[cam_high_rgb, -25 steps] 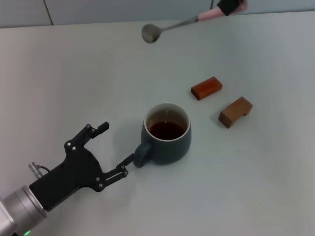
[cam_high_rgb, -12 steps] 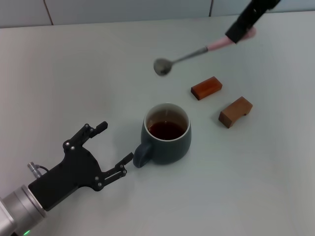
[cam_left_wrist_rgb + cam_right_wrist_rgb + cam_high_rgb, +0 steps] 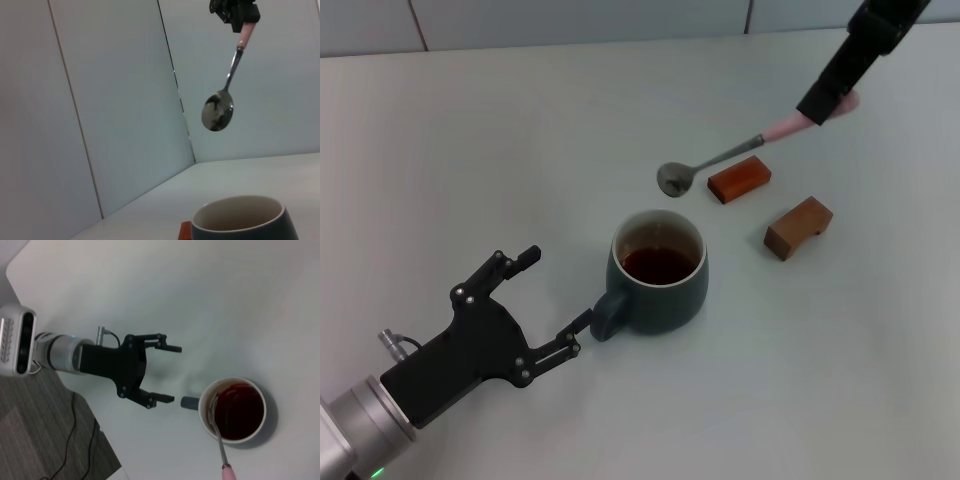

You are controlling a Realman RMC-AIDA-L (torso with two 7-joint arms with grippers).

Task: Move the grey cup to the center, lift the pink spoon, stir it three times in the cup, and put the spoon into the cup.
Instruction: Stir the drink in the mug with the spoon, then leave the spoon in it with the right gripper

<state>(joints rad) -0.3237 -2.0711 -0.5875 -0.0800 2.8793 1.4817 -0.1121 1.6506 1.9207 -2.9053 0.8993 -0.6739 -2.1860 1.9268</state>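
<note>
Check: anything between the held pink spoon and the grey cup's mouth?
Nothing visible. The right tool holds the slim pink-handled metal spoon in the air above the dark grey mug. Its mouth is open, and both reddish-brown wooden blocks sit aside.

Overhead head view; wrists sharing cup.

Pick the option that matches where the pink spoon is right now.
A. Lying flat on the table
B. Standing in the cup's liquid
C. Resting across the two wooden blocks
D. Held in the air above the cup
D: the right gripper holds the pink spoon by its handle, its bowl hanging clear above the grey cup.
</note>
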